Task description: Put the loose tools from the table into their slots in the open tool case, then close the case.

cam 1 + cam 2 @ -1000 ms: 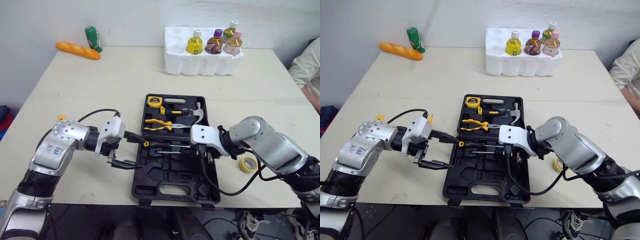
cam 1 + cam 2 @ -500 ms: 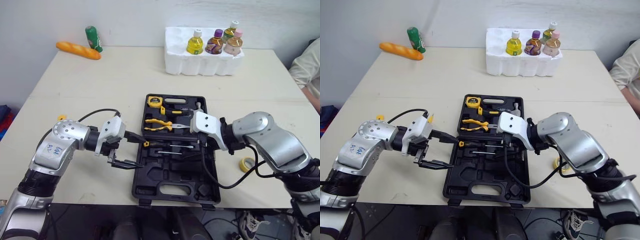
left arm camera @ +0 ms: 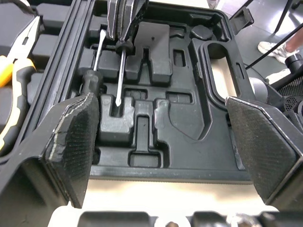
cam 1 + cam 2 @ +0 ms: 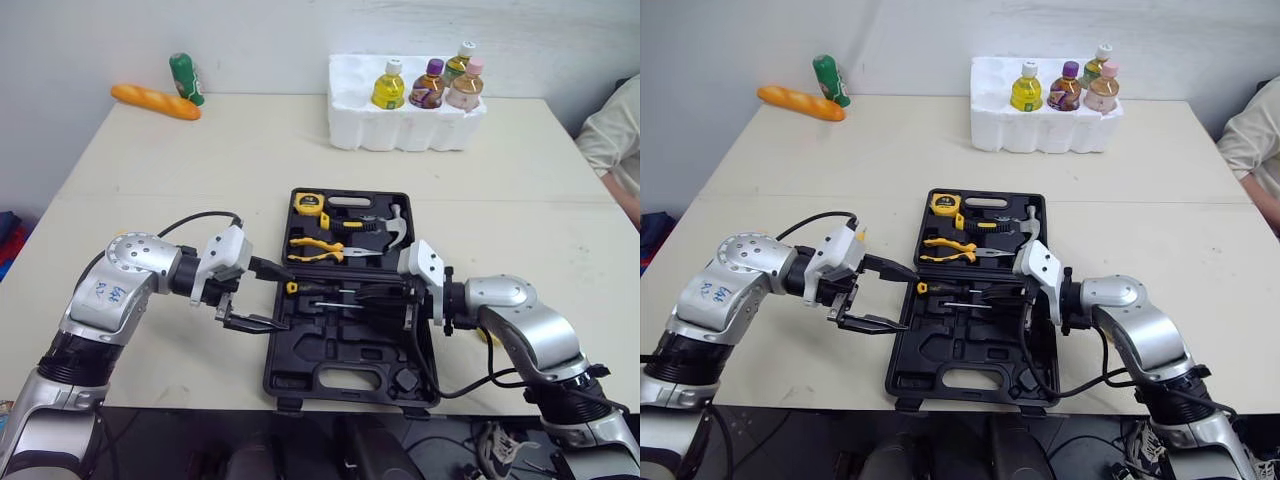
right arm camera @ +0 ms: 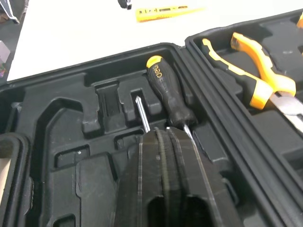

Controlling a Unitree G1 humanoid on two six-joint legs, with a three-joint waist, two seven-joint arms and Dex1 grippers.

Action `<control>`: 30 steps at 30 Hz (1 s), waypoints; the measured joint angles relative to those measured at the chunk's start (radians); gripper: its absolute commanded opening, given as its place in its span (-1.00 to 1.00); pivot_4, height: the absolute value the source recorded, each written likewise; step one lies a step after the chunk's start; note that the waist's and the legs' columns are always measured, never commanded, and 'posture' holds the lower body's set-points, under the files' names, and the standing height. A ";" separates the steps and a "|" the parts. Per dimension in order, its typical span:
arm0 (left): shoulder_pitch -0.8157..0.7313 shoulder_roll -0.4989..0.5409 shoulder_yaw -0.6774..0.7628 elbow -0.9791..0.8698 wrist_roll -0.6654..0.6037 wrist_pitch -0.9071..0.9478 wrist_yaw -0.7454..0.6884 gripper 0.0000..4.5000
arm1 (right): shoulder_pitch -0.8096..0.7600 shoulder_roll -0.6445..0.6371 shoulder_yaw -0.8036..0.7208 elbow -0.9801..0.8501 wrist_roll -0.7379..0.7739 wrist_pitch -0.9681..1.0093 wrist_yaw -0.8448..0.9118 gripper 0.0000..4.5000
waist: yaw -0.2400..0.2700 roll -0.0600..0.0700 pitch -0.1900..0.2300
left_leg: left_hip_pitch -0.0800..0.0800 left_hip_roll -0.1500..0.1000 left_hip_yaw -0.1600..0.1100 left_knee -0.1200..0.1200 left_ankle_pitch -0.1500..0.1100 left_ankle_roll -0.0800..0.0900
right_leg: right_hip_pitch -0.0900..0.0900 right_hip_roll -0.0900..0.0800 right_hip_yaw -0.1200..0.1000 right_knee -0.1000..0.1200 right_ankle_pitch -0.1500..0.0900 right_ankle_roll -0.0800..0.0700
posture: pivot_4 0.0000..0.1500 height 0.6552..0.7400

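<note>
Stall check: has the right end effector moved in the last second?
Yes. The right end effector went out over the hammer, then came back toward the robot, uncovering it, near the right edge of the tool case.

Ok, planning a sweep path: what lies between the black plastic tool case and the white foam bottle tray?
Bare beige tabletop, nothing else; both eye views show it.

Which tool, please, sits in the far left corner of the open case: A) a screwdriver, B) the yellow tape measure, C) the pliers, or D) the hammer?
B: the yellow tape measure sits in the far left corner of the tool case, with the pliers just nearer the robot.
</note>
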 measured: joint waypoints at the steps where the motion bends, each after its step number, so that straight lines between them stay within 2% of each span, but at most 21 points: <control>1: 0.000 0.000 0.000 0.001 0.000 0.000 -0.001 1.00 | 0.003 -0.004 0.009 0.008 -0.013 -0.002 -0.001 -0.96 | 0.000 0.000 0.000 | 0.000 0.000 0.000 0.000 0.000 0.000 | 0.000 0.000 0.000 0.000 0.000 0.000 | 1.00 0.86; 7: -0.001 -0.001 0.000 0.003 0.003 -0.001 -0.002 1.00 | 0.008 -0.035 0.049 0.006 -0.051 -0.040 0.004 -0.96 | 0.000 -0.001 0.000 | 0.001 0.000 0.000 0.000 0.000 0.000 | 0.001 0.000 0.000 0.000 0.000 0.000 | 1.00 0.86; 10: -0.003 -0.004 -0.001 0.005 0.005 -0.003 -0.002 1.00 | -0.007 -0.060 0.104 -0.001 -0.098 -0.027 -0.028 -0.96 | 0.000 -0.006 -0.004 | 0.004 0.000 -0.001 0.000 0.000 0.000 | 0.004 0.000 0.000 -0.001 0.000 0.000 | 1.00 0.86; 12: -0.003 -0.006 -0.001 0.006 0.006 -0.006 -0.002 1.00 | -0.016 -0.076 0.130 -0.005 -0.120 -0.016 -0.040 -0.96 | 0.001 -0.012 -0.009 | 0.011 0.000 -0.002 0.000 -0.001 0.000 | 0.012 0.000 -0.001 -0.003 0.000 -0.001 | 1.00 0.86; 14: -0.003 -0.008 -0.002 0.006 0.007 -0.009 -0.002 1.00 | -0.016 -0.092 0.141 -0.015 -0.123 0.017 -0.056 -0.96 | 0.006 -0.014 -0.015 | 0.021 0.001 -0.006 -0.003 -0.005 0.002 | 0.027 -0.002 -0.005 -0.014 -0.001 -0.002 | 1.00 0.86; 17: -0.003 -0.009 -0.002 0.007 0.007 -0.009 -0.001 1.00 | 0.011 -0.090 0.115 -0.041 -0.110 0.071 -0.079 -0.96 | 0.021 -0.018 -0.021 | 0.025 0.000 -0.009 -0.005 -0.011 0.007 | 0.035 -0.007 -0.012 -0.020 -0.001 -0.008 | 1.00 0.86; 19: -0.003 -0.013 -0.002 0.007 0.007 -0.009 0.002 1.00 | 0.036 -0.057 0.067 -0.063 -0.072 0.114 -0.098 -0.96 | 0.029 -0.020 -0.022 | 0.023 0.000 -0.010 -0.007 -0.010 0.009 | 0.034 -0.008 -0.013 -0.021 0.000 -0.008 | 1.00 0.86; 23: 0.014 -0.028 0.002 0.008 0.006 -0.003 0.032 1.00 | 0.095 -0.017 -0.007 -0.135 0.009 0.166 -0.137 -0.96 | 0.034 -0.015 -0.019 | 0.013 -0.001 -0.010 -0.010 -0.008 0.004 | 0.021 -0.008 -0.013 -0.018 0.001 -0.006 | 1.00 0.86; 25: 0.055 -0.028 0.031 0.007 -0.002 0.018 0.063 1.00 | 0.130 -0.019 -0.083 -0.195 0.055 0.195 -0.160 -0.96 | 0.037 -0.008 -0.015 | 0.004 -0.001 -0.009 -0.008 -0.004 0.001 | 0.011 -0.006 -0.012 -0.015 -0.001 -0.004 | 1.00 0.86; 27: 0.132 -0.030 0.091 -0.001 -0.031 0.059 0.115 1.00 | 0.202 -0.049 -0.229 -0.270 0.122 0.231 -0.174 -0.96 | 0.037 -0.005 -0.013 | -0.002 0.000 -0.009 -0.009 -0.004 0.001 | 0.004 -0.005 -0.011 -0.013 -0.002 -0.003 | 1.00 0.86; 28: 0.178 -0.029 0.130 -0.005 -0.051 0.088 0.140 1.00 | 0.248 -0.080 -0.304 -0.296 0.147 0.244 -0.173 -0.70 | 0.039 -0.005 -0.013 | -0.003 0.000 -0.009 -0.010 -0.004 0.000 | 0.003 -0.004 -0.010 -0.013 -0.003 -0.003 | 1.00 0.86; 29: 0.230 -0.024 0.178 -0.009 -0.076 0.125 0.164 1.00 | 0.308 -0.119 -0.393 -0.313 0.167 0.252 -0.166 -0.62 | 0.039 -0.005 -0.013 | -0.003 0.001 -0.009 -0.011 -0.004 0.000 | 0.002 -0.003 -0.010 -0.014 -0.004 -0.003 | 1.00 0.86; 30: 0.277 -0.016 0.222 -0.015 -0.096 0.154 0.179 1.00 | 0.364 -0.146 -0.469 -0.319 0.177 0.261 -0.156 -0.38 | 0.039 -0.006 -0.013 | -0.003 0.001 -0.009 -0.012 -0.004 -0.001 | 0.002 -0.003 -0.010 -0.015 -0.004 -0.003 | 1.00 0.86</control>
